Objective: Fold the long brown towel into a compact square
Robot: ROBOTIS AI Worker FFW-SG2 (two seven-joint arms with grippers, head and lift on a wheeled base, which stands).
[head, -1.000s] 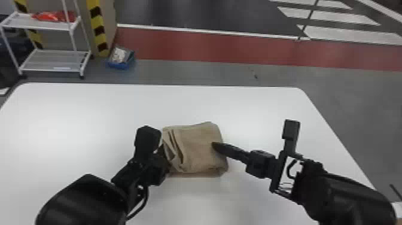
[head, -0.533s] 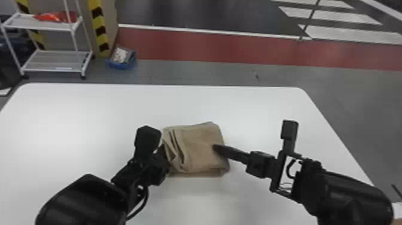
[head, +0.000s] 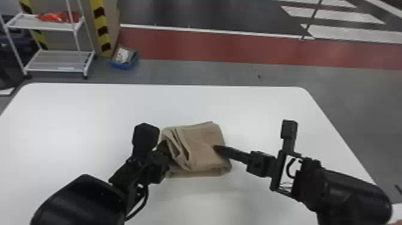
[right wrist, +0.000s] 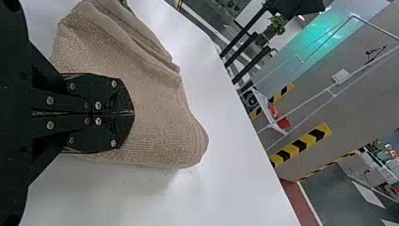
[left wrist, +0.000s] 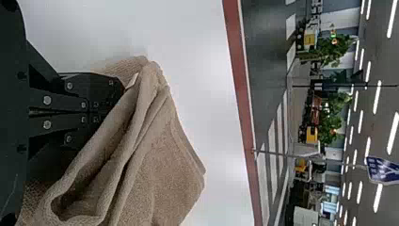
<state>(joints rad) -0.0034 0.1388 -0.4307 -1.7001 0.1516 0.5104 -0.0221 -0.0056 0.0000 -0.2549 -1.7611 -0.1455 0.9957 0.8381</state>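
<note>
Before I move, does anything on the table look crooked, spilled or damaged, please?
The towel looks askew: on its left side, by the left tool, the layers are uneven and gape open, so the square is not neat. I see no spill or damage.

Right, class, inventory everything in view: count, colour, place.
Table: one, white, foreground.
Towel: one, brown, folded, on table.
Rack: one, white, beyond table's far left.
Items: count unclear, red-orange, rack's upper shelf.
Box: one, blue, right of rack.
Hazard stripes: several, yellow-black, by rack.
Floor strip: one, red, beyond table.
Floor markings: several, white, beyond strip.
Plants: several, green, background.
Left gripper: one, black, towel's left side.
Right gripper: one, black, towel's right part.
</note>
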